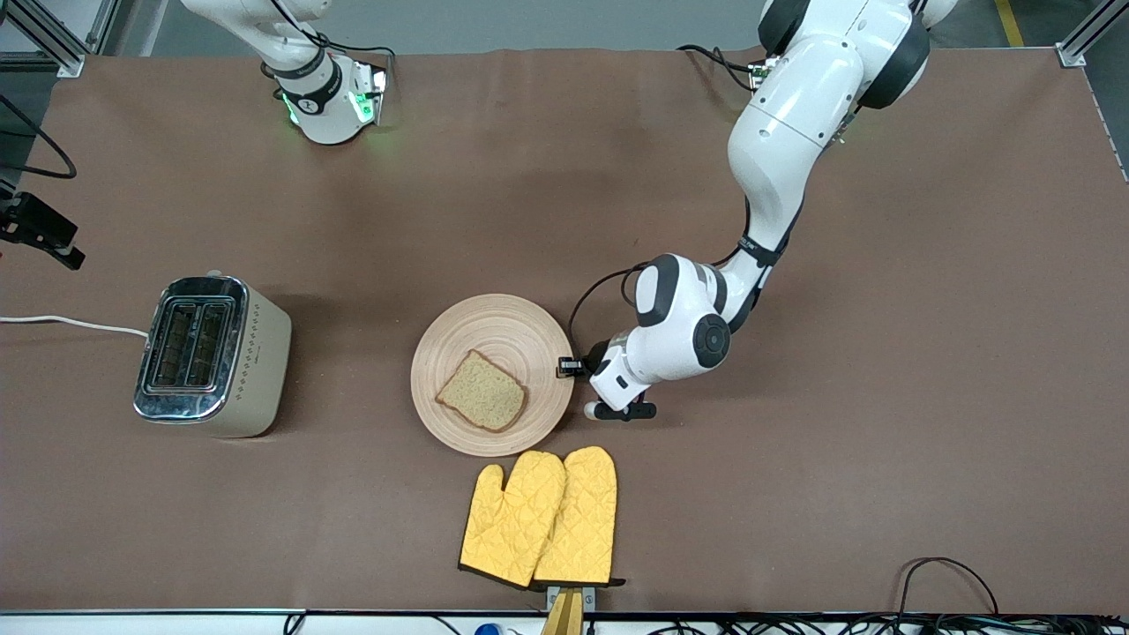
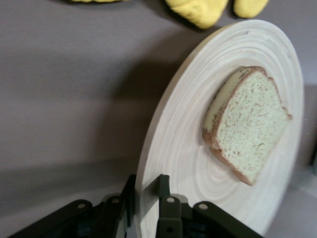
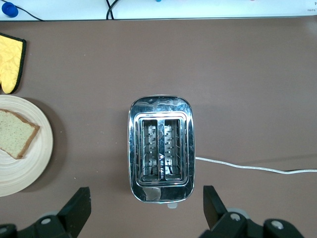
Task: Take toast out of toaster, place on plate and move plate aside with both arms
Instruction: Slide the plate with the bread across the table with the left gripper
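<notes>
The round light-wood plate (image 1: 503,326) lies mid-table with the slice of toast (image 1: 482,392) flat on it, toward the rim nearest the front camera. My left gripper (image 1: 571,366) is low at the plate's edge on the left arm's side. In the left wrist view it (image 2: 147,198) is closing on the plate (image 2: 173,148) rim, one finger above and one below, and the toast (image 2: 250,124) is clear of them. My right gripper (image 3: 147,208) hangs open and empty high over the toaster (image 3: 161,148). It is partly in the front view, at the left edge.
The chrome and cream toaster (image 1: 210,353) stands toward the right arm's end, both slots empty, its white cord (image 1: 71,324) trailing off the table. A pair of yellow oven mitts (image 1: 540,516) lies just nearer the front camera than the plate.
</notes>
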### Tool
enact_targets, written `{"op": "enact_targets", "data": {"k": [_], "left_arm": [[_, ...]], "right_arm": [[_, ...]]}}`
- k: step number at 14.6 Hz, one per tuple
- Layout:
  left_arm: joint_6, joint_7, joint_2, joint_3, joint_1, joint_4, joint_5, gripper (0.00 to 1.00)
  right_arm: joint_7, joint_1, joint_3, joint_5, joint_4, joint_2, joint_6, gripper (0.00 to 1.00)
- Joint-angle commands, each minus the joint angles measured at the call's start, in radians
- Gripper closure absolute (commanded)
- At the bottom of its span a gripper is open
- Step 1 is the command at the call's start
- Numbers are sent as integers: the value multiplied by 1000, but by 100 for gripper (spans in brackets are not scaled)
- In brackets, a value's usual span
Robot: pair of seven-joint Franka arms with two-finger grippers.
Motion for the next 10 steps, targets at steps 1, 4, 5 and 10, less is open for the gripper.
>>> {"op": "enact_targets", "data": {"k": [1, 4, 5, 10], "left_arm": [[-4, 10, 17, 2, -3, 28, -13, 100], [-65, 9, -14, 0, 14, 27, -14, 100], [-69, 9, -23, 0, 17, 27, -14, 100], [-183, 59, -84, -7, 80, 5, -19, 100]], "right_arm": [[-16, -23, 13, 16, -8, -8, -2, 0], [-16, -23, 15, 16, -8, -8, -1, 0], [-16, -23, 13, 16, -8, -8, -1, 0], [-18, -23, 13, 14, -15, -8, -2, 0]]}}
